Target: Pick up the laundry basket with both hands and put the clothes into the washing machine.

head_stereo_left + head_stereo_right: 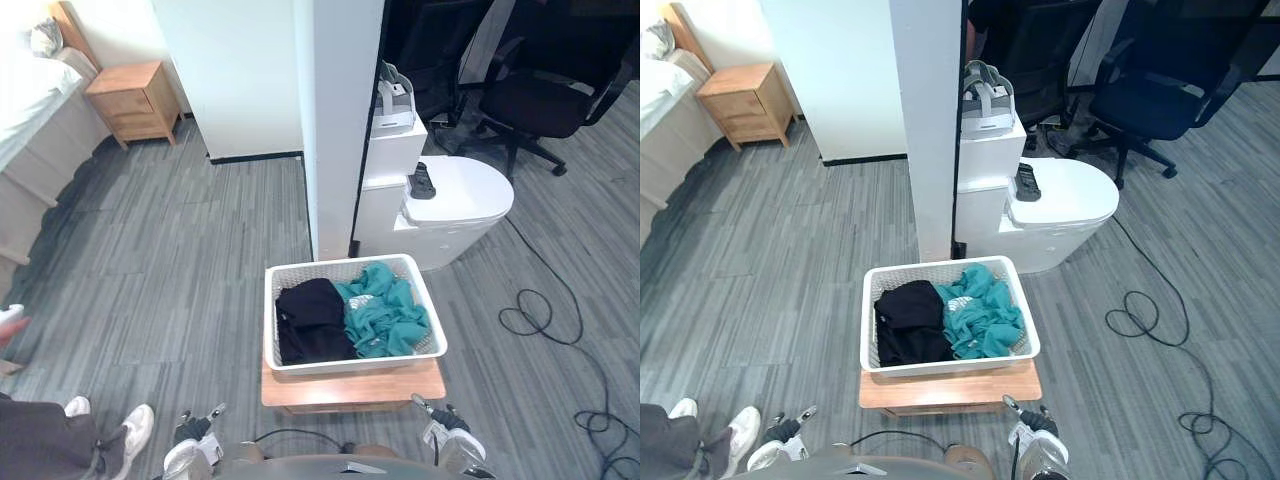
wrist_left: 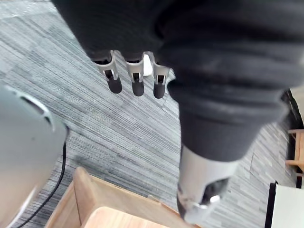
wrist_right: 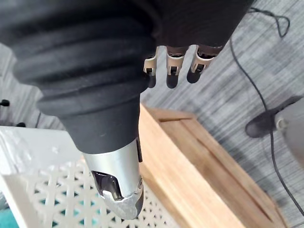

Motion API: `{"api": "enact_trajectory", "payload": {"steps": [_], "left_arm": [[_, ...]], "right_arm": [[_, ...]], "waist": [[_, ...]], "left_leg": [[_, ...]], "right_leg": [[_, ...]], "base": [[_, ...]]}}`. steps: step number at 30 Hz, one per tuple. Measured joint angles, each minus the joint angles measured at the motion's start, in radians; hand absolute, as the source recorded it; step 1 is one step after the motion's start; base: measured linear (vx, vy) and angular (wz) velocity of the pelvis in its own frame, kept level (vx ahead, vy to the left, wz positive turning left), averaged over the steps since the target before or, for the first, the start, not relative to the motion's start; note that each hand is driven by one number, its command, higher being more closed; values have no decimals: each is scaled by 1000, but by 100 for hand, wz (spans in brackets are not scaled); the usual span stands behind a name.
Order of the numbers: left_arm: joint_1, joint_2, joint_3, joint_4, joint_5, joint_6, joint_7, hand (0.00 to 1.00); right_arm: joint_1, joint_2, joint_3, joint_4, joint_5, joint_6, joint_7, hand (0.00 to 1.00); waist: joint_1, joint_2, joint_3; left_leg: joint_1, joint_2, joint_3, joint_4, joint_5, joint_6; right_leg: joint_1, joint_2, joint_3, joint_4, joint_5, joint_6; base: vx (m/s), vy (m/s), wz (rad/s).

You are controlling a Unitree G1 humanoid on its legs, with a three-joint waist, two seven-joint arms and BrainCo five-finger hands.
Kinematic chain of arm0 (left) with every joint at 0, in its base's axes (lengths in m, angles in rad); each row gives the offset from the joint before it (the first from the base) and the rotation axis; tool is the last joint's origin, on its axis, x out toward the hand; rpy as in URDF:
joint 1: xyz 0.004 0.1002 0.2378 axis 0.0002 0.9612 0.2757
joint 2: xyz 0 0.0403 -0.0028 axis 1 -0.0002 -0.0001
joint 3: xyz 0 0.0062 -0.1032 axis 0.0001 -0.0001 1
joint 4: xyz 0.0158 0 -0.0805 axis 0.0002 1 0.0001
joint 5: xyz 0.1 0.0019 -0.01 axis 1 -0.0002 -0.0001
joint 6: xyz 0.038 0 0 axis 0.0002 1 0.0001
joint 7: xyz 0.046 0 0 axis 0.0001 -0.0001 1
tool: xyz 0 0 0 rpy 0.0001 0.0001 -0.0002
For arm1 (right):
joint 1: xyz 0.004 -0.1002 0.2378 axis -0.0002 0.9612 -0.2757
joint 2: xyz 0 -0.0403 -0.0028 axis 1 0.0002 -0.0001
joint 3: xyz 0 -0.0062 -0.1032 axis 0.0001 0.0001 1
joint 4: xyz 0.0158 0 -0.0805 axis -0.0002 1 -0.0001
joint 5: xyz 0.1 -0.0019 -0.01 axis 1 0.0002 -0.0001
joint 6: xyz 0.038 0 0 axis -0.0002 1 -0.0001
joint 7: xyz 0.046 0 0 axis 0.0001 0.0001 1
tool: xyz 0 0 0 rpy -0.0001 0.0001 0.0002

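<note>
A white lattice laundry basket [image 1: 352, 366] sits on a low wooden stand [image 1: 350, 388] just in front of me. Black clothes [image 1: 312, 320] fill its left half and teal clothes [image 1: 385, 315] its right half. My left hand [image 1: 190, 432] hangs low by the stand's left front corner, apart from the basket. In the left wrist view its fingers [image 2: 135, 78] are straight and its thumb [image 2: 202, 194] is stretched out, holding nothing. My right hand [image 1: 440, 425] hangs by the stand's right front corner. Its fingers [image 3: 171, 71] are also straight and empty, beside the basket wall [image 3: 47, 190].
Behind the basket stand a white pillar [image 1: 340, 120] and a white unit with a rounded lid [image 1: 455, 200], carrying a headset [image 1: 395, 100] and a black remote [image 1: 422, 180]. An office chair [image 1: 540, 100] is far right. A person's shoes [image 1: 120, 430] are at lower left, a nightstand [image 1: 135, 100] far left.
</note>
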Motion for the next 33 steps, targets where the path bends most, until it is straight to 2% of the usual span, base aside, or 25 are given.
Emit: {"api": "enact_trajectory", "payload": {"steps": [1, 2, 3, 5, 8, 11, 16, 21, 27, 31, 33], "left_arm": [[1, 2, -3, 3, -5, -2, 0, 0], [-2, 6, -5, 2, -7, -2, 0, 0], [-5, 12, -11, -1, -14, -4, -4, 0], [-4, 24, -17, -1, -16, -4, -12, 0], [-2, 43, -28, -20, -26, -5, -18, 0], [21, 66, -4, -94, -55, -8, -21, 0], [19, 94, 56, -167, -73, -26, -40, 0], [19, 117, 96, -194, -74, -23, -59, 0], [1, 158, 95, -300, -73, -24, -80, 0], [-48, 174, 76, -307, -73, -24, -87, 0], [-94, 179, 20, -307, -73, -23, -92, 0]], "right_arm": [[3, 12, 1, -13, 0, 0, -1, 0], [0, 21, 2, -28, 0, 1, -1, 0], [7, 37, 6, -49, 0, 0, -4, 0], [39, 58, 10, -117, 0, -1, -17, 0], [99, 68, 8, -236, 0, -4, -41, 0], [134, 75, 2, -346, -1, -5, -44, 0], [152, 91, -74, -474, -10, -7, -49, 0], [153, 92, -154, -591, -43, -5, -89, 0], [117, 86, -190, -765, -160, -2, -119, 0], [73, 68, -147, -819, -217, -1, -121, 0], [17, 16, -77, -819, -259, 1, -109, 0]], "waist": [[1, 4, -4], [0, 7, -6], [-3, -10, -7], [-10, -22, -6], [-24, -27, -8], [-24, -23, -5], [-26, -17, 5], [-35, -14, 21], [-39, 0, 31], [-42, 5, 37], [-43, 15, 50]], "left_leg": [[13, 6, 10, -10, -41, 29], [23, 0, 16, -35, -50, 32], [33, -12, 41, -80, -34, 43], [36, -26, 58, -129, -11, 53], [49, -40, 82, -191, 18, 62], [61, -38, 123, -211, 19, 64], [77, -35, 171, -239, 19, 64], [90, -25, 218, -254, 18, 62], [85, -19, 236, -256, 19, 61], [81, -20, 236, -258, 27, 65], [66, -23, 226, -265, 39, 70]], "right_leg": [[-20, 11, 22, 28, -18, 13], [-25, 11, 33, 34, -20, 17], [-42, 6, 59, 30, -13, 25], [-56, -2, 80, 6, 3, 36], [-70, 0, 107, -33, 28, 46], [-70, 11, 146, -65, 53, 49], [-78, 27, 200, -99, 77, 50], [-78, 38, 246, -127, 100, 49], [-78, 43, 275, -166, 137, 54], [-78, 42, 278, -174, 150, 57], [-78, 37, 273, -187, 163, 60]], "base": [[13, 177, -38], [-1, 136, -43], [3, 82, -39], [-17, 87, -28], [41, 61, -21], [76, 37, -42], [66, 8, -35], [39, 1, -28], [-19, -11, -13], [-28, -7, -2], [-67, -10, 11]]}}
